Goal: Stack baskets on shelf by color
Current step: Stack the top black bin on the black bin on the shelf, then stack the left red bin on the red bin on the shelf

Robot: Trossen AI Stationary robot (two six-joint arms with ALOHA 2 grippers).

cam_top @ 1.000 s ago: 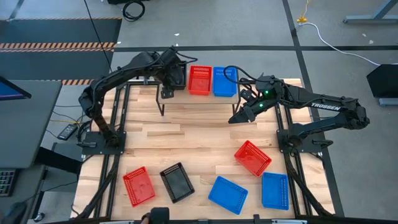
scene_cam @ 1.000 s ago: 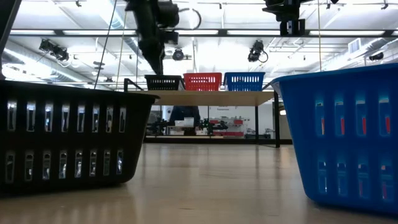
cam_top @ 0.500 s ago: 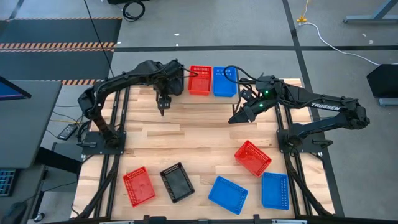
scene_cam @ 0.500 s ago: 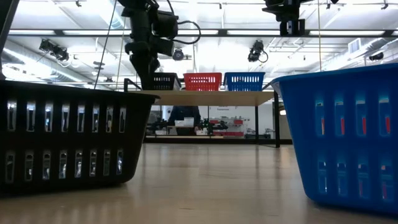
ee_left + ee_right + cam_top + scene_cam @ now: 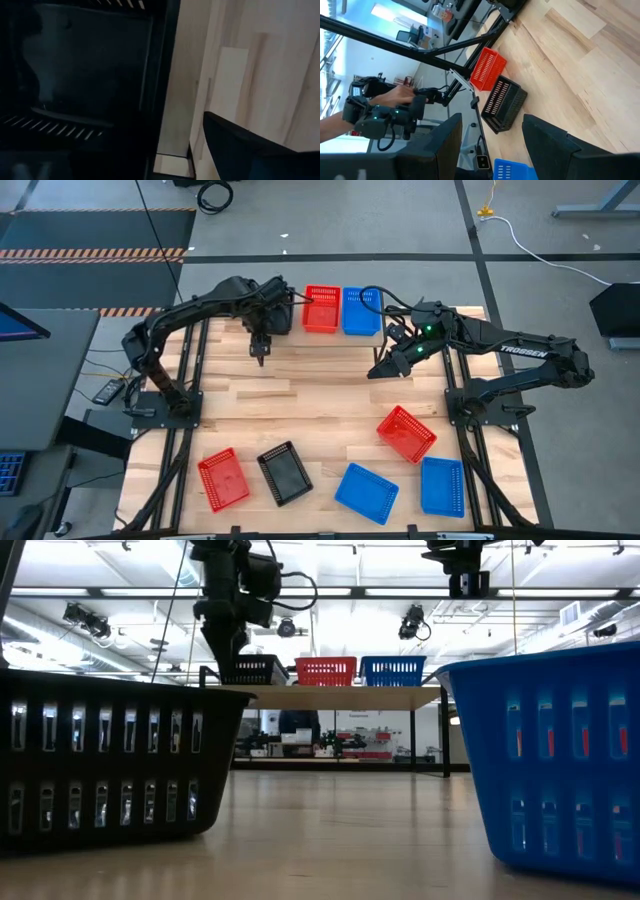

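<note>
I see left gripper (image 5: 262, 348) at upper centre-left off the shelf (image 5: 330, 696) front edge, fingers' state untellable | black basket (image 5: 256, 669), red basket (image 5: 322, 308), blue basket (image 5: 361, 311) on shelf | right gripper (image 5: 382, 369) parted mid-table (image 5: 300, 395) | loose baskets along bottom edge.
</note>
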